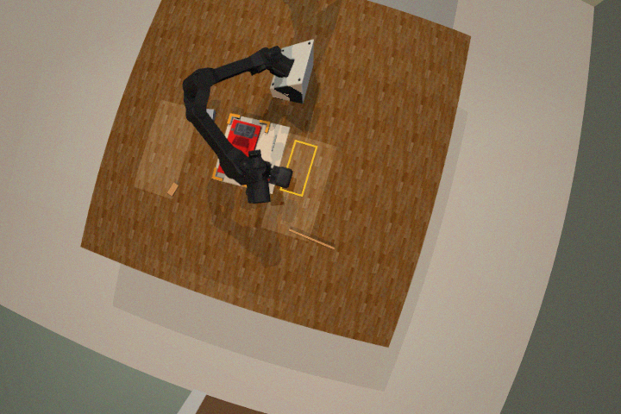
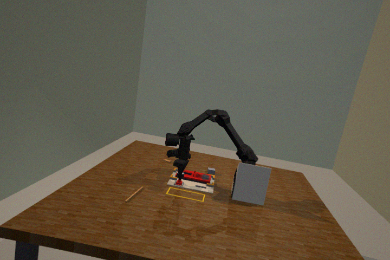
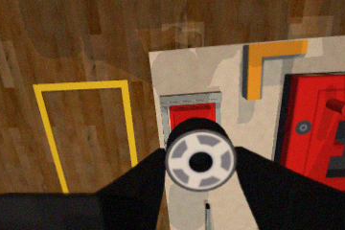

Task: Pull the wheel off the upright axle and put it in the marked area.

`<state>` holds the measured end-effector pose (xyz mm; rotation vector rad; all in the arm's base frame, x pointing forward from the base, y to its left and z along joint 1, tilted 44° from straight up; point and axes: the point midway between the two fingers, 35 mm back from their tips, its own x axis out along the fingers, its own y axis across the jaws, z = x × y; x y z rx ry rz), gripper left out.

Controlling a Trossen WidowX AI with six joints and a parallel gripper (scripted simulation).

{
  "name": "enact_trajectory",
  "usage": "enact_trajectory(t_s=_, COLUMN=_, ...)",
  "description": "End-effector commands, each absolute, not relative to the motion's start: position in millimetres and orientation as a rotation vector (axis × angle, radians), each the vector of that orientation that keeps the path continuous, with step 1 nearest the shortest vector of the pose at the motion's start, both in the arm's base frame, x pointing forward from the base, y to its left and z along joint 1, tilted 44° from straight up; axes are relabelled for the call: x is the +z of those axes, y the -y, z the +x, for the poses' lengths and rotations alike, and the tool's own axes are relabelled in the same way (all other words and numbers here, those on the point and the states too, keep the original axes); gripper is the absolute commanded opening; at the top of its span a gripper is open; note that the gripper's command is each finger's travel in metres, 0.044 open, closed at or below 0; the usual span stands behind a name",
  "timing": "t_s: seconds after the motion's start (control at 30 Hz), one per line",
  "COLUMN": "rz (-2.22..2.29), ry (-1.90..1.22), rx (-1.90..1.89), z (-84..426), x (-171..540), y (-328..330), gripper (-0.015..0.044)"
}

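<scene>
The wheel [image 3: 200,139] has a black tyre and a white-and-grey spoked face with a dark centre. My gripper [image 3: 198,154] [image 2: 180,177] is shut on it, one finger on each side. The wheel is over the red base [image 3: 192,110] [image 2: 179,182], which sits in a grey holder on the white board. The axle is hidden, so I cannot tell whether the wheel is still around it. The marked area, a yellow outline [image 1: 309,171] [image 2: 184,197] [image 3: 80,85], lies on the table beside the board, left of the gripper in the wrist view.
The white board [image 1: 280,134] [image 3: 199,67] also carries a red panel [image 1: 241,141] [image 3: 302,101] between orange corner brackets [image 3: 253,72]. A pale box [image 1: 298,56] [image 2: 252,183] stands by the arm's base. A thin wooden stick [image 1: 311,238] [image 2: 134,194] and a small wooden block [image 1: 172,189] lie farther off.
</scene>
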<state>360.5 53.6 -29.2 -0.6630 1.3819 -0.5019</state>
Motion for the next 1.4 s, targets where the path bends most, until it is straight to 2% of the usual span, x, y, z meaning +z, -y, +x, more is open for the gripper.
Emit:
enact_trajectory(t_s=0.0, rz=-0.659, ry=-1.376, rx=-0.501, z=360.9, x=-25.8, y=-56.7, gripper=0.0)
enact_trajectory(t_s=1.37, rz=-0.663, ry=-1.376, rx=-0.498, z=359.1, x=-16.3, y=-66.1, gripper=0.0)
